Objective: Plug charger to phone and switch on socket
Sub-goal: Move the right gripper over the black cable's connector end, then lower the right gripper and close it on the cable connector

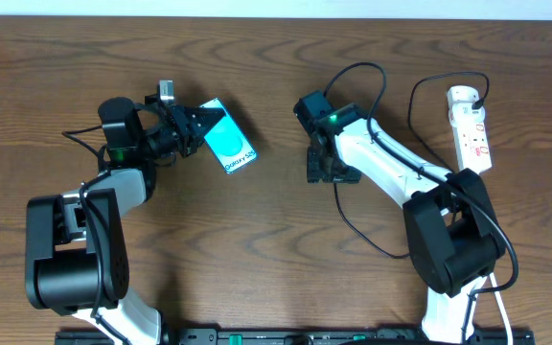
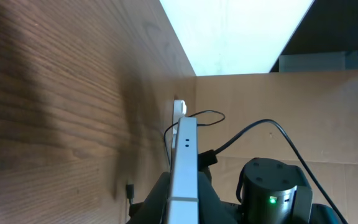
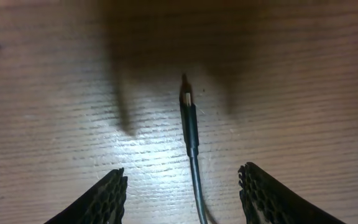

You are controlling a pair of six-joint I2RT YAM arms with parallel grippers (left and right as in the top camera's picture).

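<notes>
We note the left gripper (image 1: 202,127) pinching one end of the slim black-edged smartphone with turquoise screen (image 1: 230,146). It is held left of centre above the brown wooden table (image 1: 257,249), nearer the far edge. The smartphone is lifted clear of the wood.

The right gripper (image 3: 184,177) hangs near the table's centre. Its fingers are spread either side of the small black plug tip of the thin black charger cable (image 3: 189,121), which lies on the wood untouched.

The white elongated power strip with red markings (image 1: 471,129) lies by the far right corner, well apart from both grippers.
</notes>
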